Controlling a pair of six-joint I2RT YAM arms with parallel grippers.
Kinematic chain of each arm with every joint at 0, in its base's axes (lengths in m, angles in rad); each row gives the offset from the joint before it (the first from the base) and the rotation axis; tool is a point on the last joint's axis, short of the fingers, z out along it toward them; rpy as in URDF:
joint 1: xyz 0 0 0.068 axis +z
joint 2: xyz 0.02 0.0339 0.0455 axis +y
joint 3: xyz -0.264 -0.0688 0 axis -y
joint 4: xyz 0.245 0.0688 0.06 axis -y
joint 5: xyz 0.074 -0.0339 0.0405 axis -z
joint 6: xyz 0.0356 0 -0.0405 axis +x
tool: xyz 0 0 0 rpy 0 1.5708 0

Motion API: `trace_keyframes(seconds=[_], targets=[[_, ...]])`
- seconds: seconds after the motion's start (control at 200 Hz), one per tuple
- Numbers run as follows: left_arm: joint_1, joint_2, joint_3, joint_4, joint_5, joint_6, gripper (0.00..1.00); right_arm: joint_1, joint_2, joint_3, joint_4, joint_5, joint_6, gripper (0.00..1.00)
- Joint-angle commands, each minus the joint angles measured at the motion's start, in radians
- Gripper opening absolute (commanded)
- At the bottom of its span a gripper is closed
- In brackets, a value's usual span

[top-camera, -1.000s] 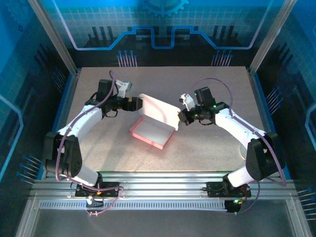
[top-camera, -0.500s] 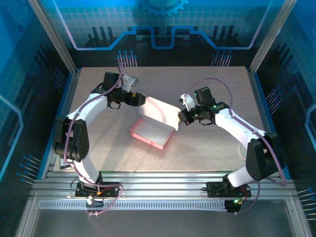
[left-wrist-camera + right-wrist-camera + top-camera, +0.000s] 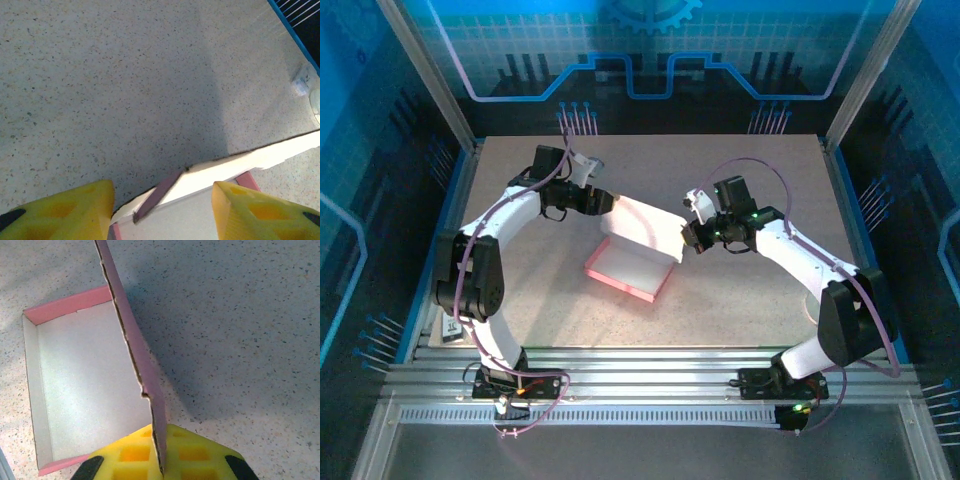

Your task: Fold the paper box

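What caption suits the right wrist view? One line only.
Right gripper pinches the paper box by its raised lid beside the open tray.

We see bright, even light from above; the paper box throws a soft shadow on the worktop, and close edges seem slightly blurred.

Built of smooth white links, black at joints and bases. Strung with looping purple cables. Tipped with yellow fingers, pocketed with square recesses, black-marked at edges.
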Motion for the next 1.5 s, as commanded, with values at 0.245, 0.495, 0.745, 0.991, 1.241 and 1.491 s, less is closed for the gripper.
trace_keyframes(seconds=[0.245,0.495,0.745,0.991,1.241,1.491], targets=[[-0.053,-0.061,-0.015,-0.029,-0.105,-0.043,0.38,0.005,-0.017,-0.020,0.083,0.063,0.119,0.09],[-0.095,-0.086,-0.028,-0.058,-0.157,-0.071,0.26,0.035,-0.011,-0.025,0.087,0.143,0.168,0.12],[-0.147,-0.153,-0.102,-0.010,-0.248,-0.129,0.20,0.082,-0.012,-0.022,0.079,0.309,0.286,0.18],[-0.214,-0.252,-0.192,0.031,-0.384,-0.244,0.18,0.125,0.010,0.010,0.009,0.489,0.399,0.20],[-0.289,-0.300,-0.274,0.081,-0.527,-0.382,0.15,0.157,0.001,0.016,0.008,0.540,0.515,0.20],[-0.328,-0.344,-0.324,0.182,-0.554,-0.567,0.12,0.187,-0.020,-0.005,0.051,0.601,0.562,0.10]])
